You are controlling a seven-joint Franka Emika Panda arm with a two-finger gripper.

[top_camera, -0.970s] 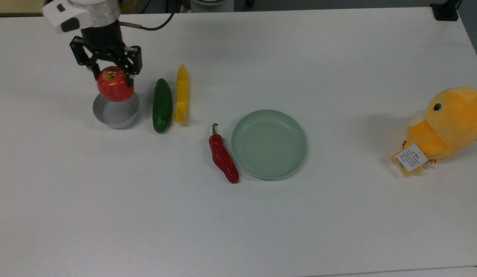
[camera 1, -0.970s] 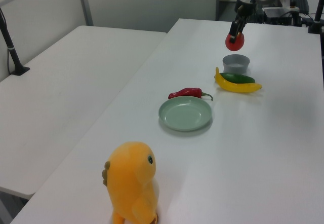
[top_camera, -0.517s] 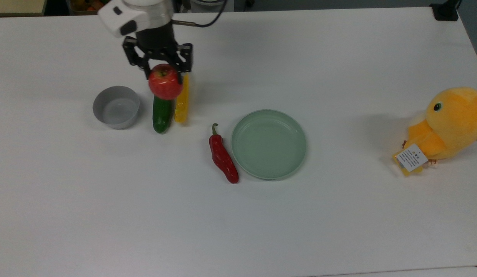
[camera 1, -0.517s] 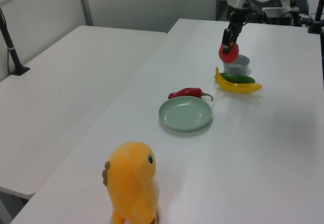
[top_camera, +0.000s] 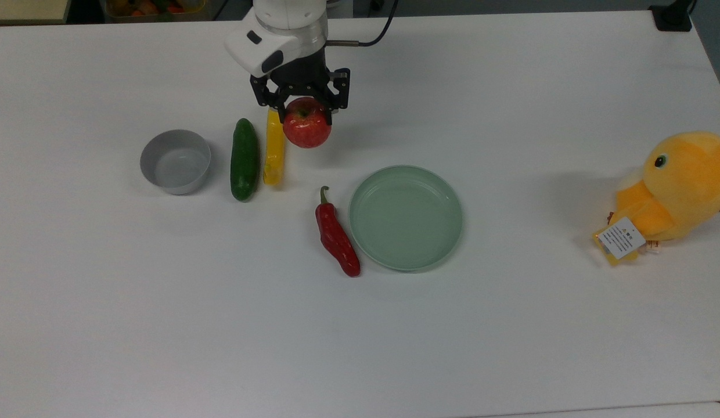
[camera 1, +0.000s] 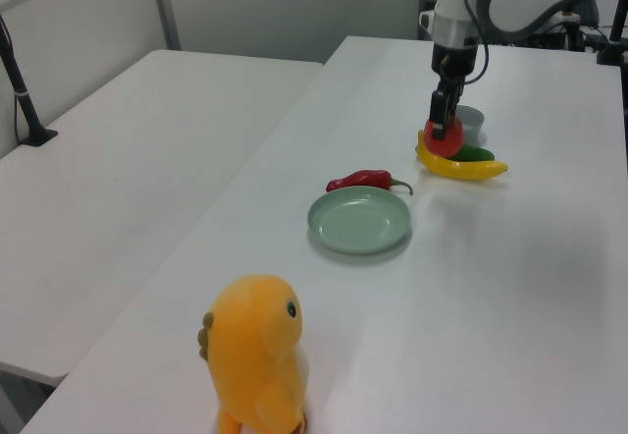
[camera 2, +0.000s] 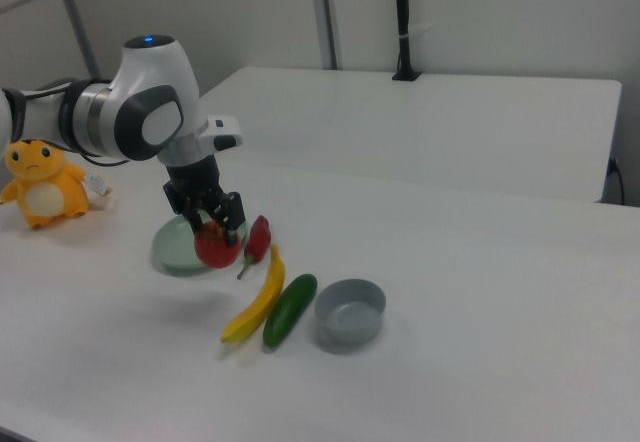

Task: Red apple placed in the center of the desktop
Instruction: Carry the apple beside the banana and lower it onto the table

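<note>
Gripper clamped on the red apple, airborne nr banana — you've pickup done; transit & set-down at desktop ctr remain.

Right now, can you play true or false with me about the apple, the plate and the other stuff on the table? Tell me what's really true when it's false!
1. The gripper is shut on the red apple. True.
2. The red apple is resting on the desktop. False: it is held up in the air, above the table.
3. The green plate has nothing on it. True.
4. The red chili pepper lies inside the grey bowl. False: it lies on the table right beside the green plate.
5. The cucumber and the banana lie side by side. True.
6. The yellow plush toy sits in the grey bowl. False: it sits far off, at the top view's right.
</note>
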